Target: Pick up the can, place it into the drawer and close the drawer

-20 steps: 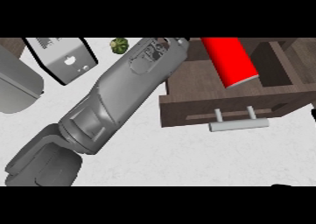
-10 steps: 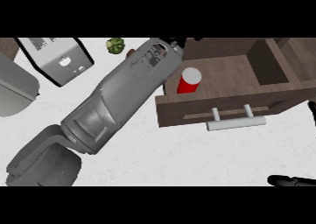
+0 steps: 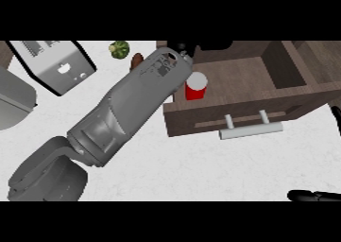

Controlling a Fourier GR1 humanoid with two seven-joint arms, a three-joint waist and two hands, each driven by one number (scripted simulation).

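Note:
The red can (image 3: 194,87) stands upright inside the open wooden drawer (image 3: 228,101), at its left end. My grey left forearm runs up from the lower left, and my left hand (image 3: 181,47) shows only as black fingers at the top, just above the can and not round it. The drawer's pale bar handle (image 3: 250,129) faces me on its front panel. My right hand (image 3: 319,195) shows at the lower right corner, with straight fingers (image 3: 339,124) along the right edge, holding nothing.
A white boxy appliance (image 3: 58,66) stands at the upper left beside a grey rounded object (image 3: 9,101). A small green item (image 3: 119,48) and a brown one (image 3: 136,59) lie close to my left wrist. White counter (image 3: 200,170) spreads below the drawer.
The can was large and tilted above the drawer a second ago; it now stands small and upright inside, free of my left hand. The view has shifted slightly.

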